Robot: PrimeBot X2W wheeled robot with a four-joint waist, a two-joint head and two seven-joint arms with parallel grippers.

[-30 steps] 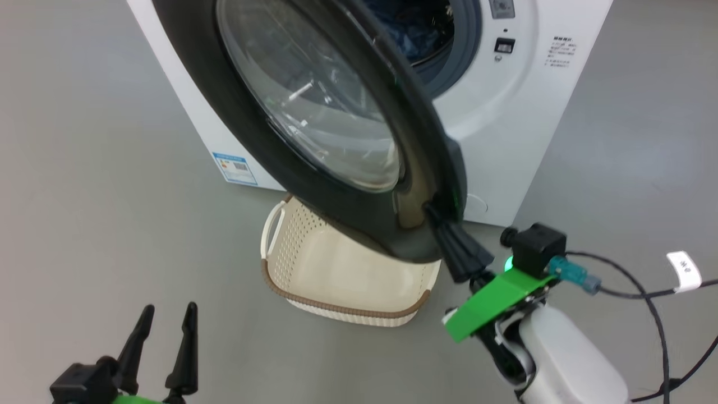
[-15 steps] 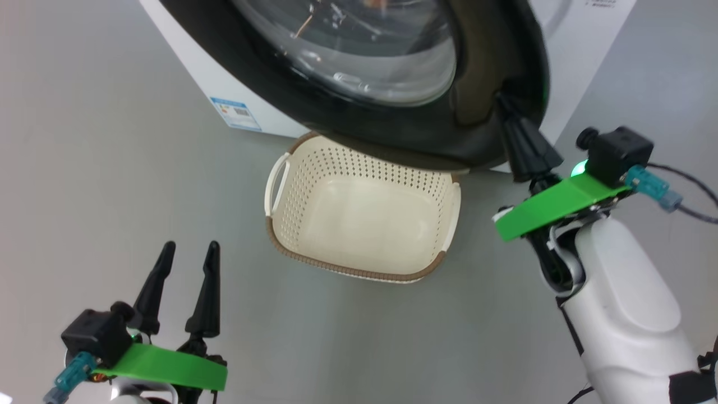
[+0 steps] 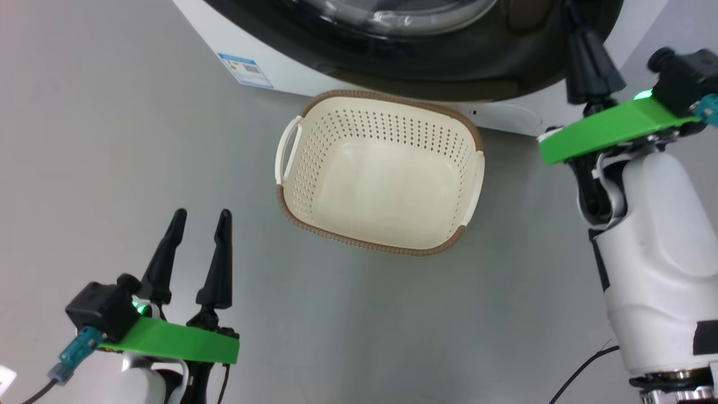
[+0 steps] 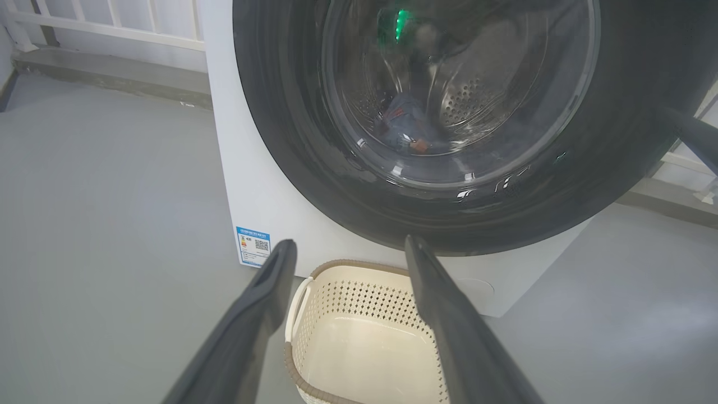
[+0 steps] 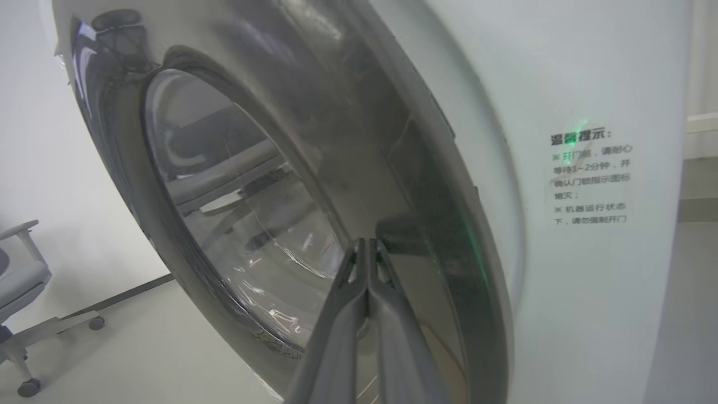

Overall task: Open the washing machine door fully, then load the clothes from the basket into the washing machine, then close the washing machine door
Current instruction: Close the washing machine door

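Well out from the big white washing machine, on its left, the left gripper hangs empty, fingers spread. Just before the machine sits the small cream perforated basket, empty. The blue bear-print clothes lie inside the drum, so loading looks done. At the machine's right, the right gripper, fingers clenched on nothing, presses the glossy black round door. It looks all but shut with nothing in its way; I cannot tell if it has latched.

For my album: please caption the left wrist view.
Open left gripper faces the empty basket and washing machine door, blue clothes visible through it.
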